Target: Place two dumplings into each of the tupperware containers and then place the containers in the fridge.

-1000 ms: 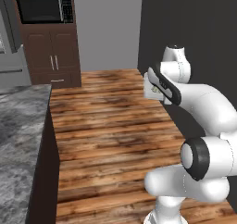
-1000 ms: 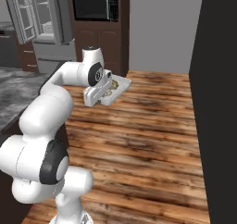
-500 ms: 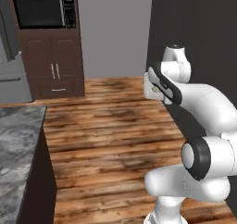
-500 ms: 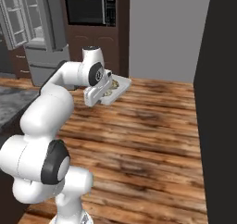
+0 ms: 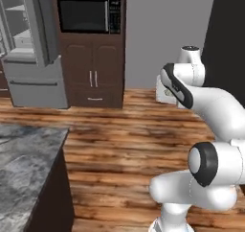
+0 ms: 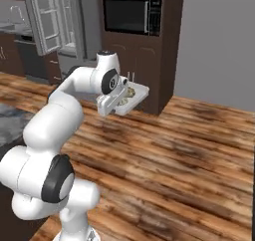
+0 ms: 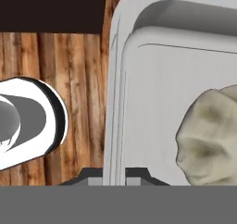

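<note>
Closest in, clamped shut on the near rim of a tupperware container (image 7: 152,93), the gripper (image 7: 115,179), with the thin plastic wall pinched between the two dark fingertips (image 7: 85,176) at the bottom of the hand view. Inside that container, toward its right side, one pale beige dumpling (image 7: 208,135), lumpy and creased, resting on the flat floor of the box; whether a second lies beside it cannot be told from this view. From the right base view, same container (image 6: 130,96) held level in the air out in front of the white arm, above the wooden floor (image 6: 184,150) and touching nothing but the gripper (image 6: 115,98), with pale lumps just visible inside. From the left base view, container (image 5: 162,89) mostly hidden behind the arm's dark-banded wrist, only a pale corner showing. Down to the left of the container, near the base, a grey marble counter (image 5: 24,164). Beyond the container, a dark brown cabinet (image 6: 134,60) with a black microwave (image 6: 132,15) set into its upper part. Farthest, left of that cabinet, the fridge (image 5: 33,49), silver-grey, door swung open, pale shelves (image 5: 16,20) showing inside, well apart from the held container.
</note>
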Controlling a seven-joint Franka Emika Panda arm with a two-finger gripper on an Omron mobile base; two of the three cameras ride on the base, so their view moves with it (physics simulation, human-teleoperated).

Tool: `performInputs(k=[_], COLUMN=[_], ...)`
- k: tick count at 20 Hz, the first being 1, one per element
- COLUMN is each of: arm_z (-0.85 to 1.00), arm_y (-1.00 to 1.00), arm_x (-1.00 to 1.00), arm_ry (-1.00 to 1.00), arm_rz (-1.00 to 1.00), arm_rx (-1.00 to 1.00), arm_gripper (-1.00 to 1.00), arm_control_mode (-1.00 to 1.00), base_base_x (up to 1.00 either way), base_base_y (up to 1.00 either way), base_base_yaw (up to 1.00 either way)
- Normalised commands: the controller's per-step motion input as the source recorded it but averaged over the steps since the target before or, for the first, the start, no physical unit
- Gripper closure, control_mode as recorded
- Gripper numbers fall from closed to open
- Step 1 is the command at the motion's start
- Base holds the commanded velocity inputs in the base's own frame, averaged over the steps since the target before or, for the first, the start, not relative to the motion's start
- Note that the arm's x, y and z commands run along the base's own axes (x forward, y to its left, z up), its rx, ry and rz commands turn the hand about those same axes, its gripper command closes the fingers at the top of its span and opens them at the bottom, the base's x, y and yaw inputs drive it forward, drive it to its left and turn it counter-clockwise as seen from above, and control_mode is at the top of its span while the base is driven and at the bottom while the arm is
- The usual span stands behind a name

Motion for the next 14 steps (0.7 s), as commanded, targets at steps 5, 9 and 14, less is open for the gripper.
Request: performInputs(k=[5, 9, 14], arm_z=[0.00, 0.00, 0.00], arm_y=[0.00, 0.00, 0.00], arm_x=[0.00, 0.00, 0.00], arm_ry=[0.00, 0.00, 0.00], arm_rz=[0.00, 0.00, 0.00], arm_rx=[0.00, 0.00, 0.00], arm_gripper=[1.00, 1.00, 1.00], arm_control_mode=[1.00, 1.00, 1.00], base_base_x=[1.00, 0.94, 0.87], base_base_y=[-0.01, -0.07, -0.10], base_base_yaw=[0.63, 0.80, 0.85])
